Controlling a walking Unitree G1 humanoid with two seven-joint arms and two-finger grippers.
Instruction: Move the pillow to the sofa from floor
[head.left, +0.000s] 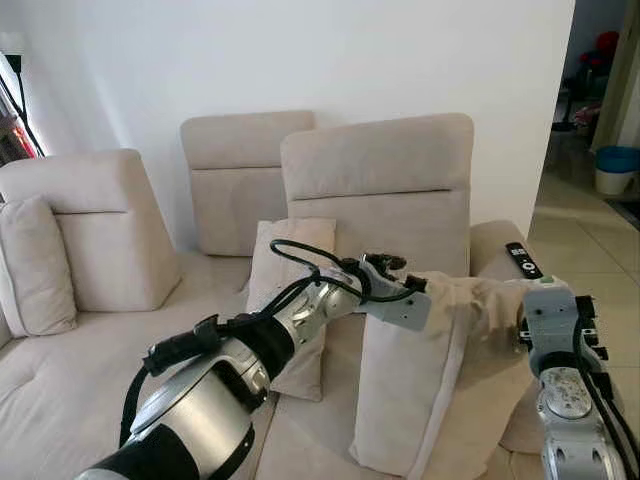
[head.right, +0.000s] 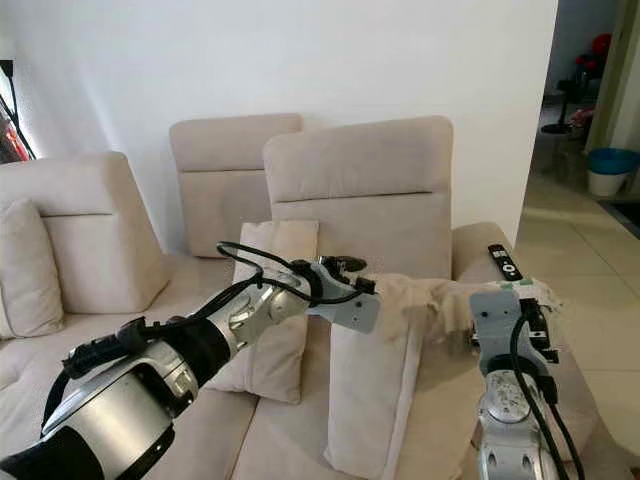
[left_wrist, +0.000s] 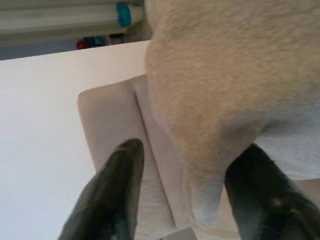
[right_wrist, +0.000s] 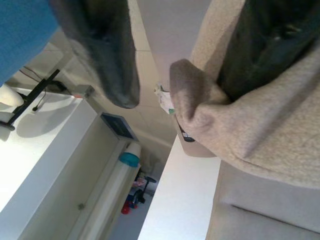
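The pillow (head.left: 420, 380) stands upright on the sofa (head.left: 60, 390) seat, leaning on the backrest beside a second cushion (head.left: 285, 300). The left gripper (left_wrist: 187, 200) is spread around its top corner, fingers either side and not pinched. The right gripper (right_wrist: 170, 65) is at the other corner, one finger pressed into the fabric, the other clear; a remote (head.left: 523, 260) lies on the armrest
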